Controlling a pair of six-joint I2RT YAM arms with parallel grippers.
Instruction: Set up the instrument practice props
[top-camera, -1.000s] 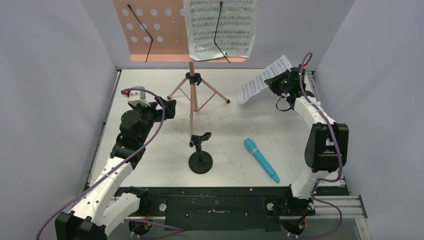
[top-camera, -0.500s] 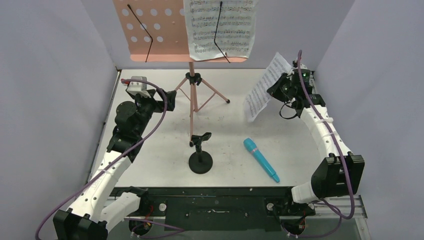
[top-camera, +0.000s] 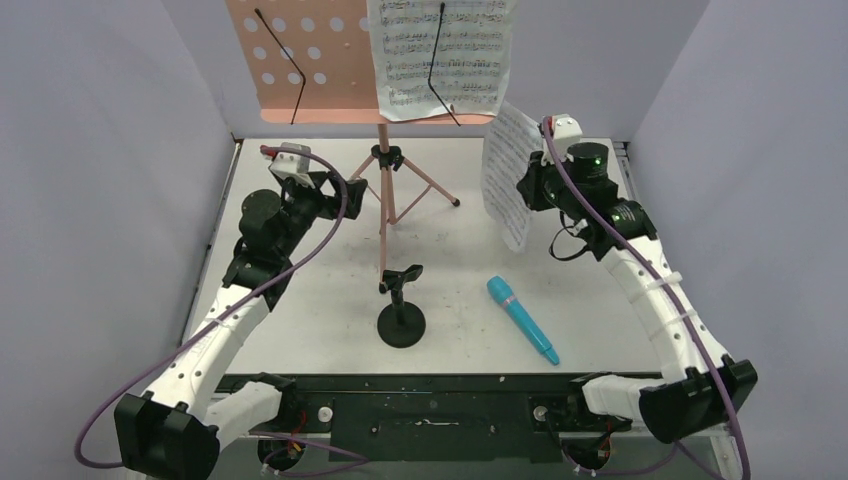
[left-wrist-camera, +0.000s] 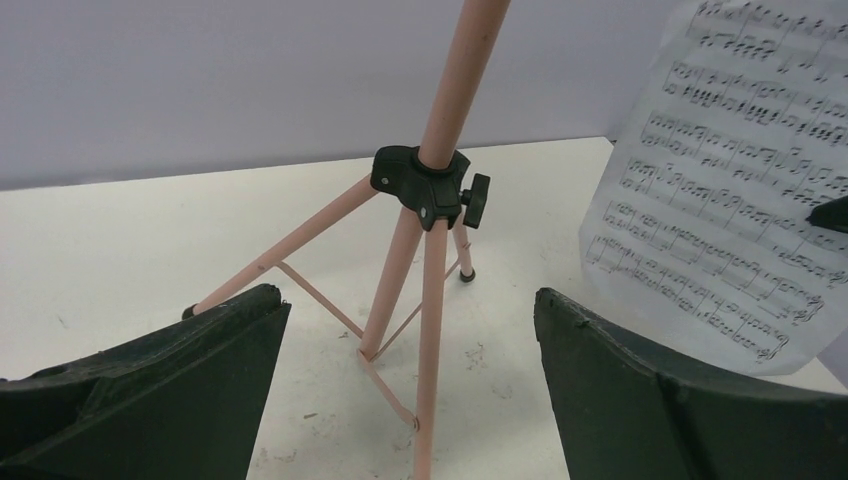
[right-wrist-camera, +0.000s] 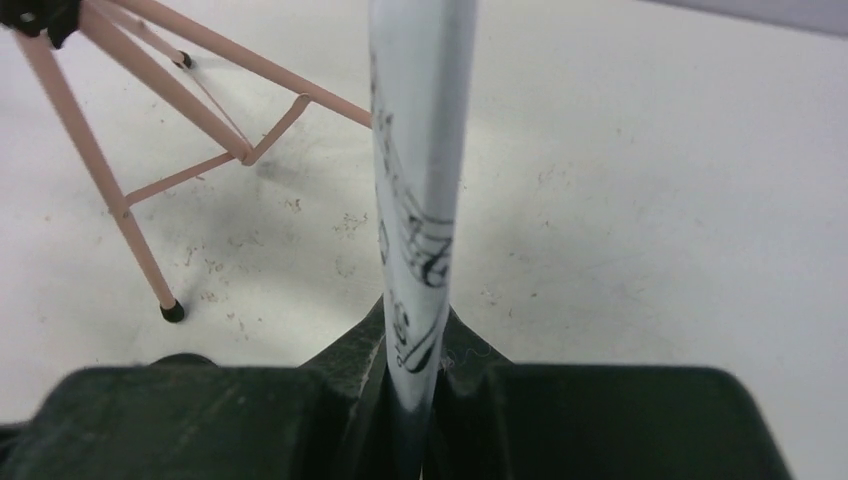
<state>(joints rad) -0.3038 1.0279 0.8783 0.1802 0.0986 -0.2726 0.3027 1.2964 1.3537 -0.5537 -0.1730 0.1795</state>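
Note:
The pink perforated music stand (top-camera: 300, 60) rises at the back on its tripod (top-camera: 385, 190), and one white sheet-music page (top-camera: 440, 55) rests on its right half. My right gripper (top-camera: 527, 185) is shut on the second page (top-camera: 505, 175), held upright on edge to the right of the tripod; the right wrist view shows the page (right-wrist-camera: 420, 120) pinched between the jaws (right-wrist-camera: 417, 330). My left gripper (top-camera: 350, 190) stands open just left of the tripod, whose legs (left-wrist-camera: 440, 110) show between its fingers (left-wrist-camera: 408, 295) without touching. The teal microphone (top-camera: 520, 318) lies front right. The black mic stand (top-camera: 401, 315) stands upright at front centre.
Grey walls close in the white table (top-camera: 300, 300) on the left, right and back. A black rail (top-camera: 430, 410) with the arm bases runs along the near edge. The tripod's legs (right-wrist-camera: 200, 60) spread across the back middle.
My right arm has swung the held page from a flat tilt at the back right to upright, moving up and toward the front. My left gripper has moved closer to the tripod.

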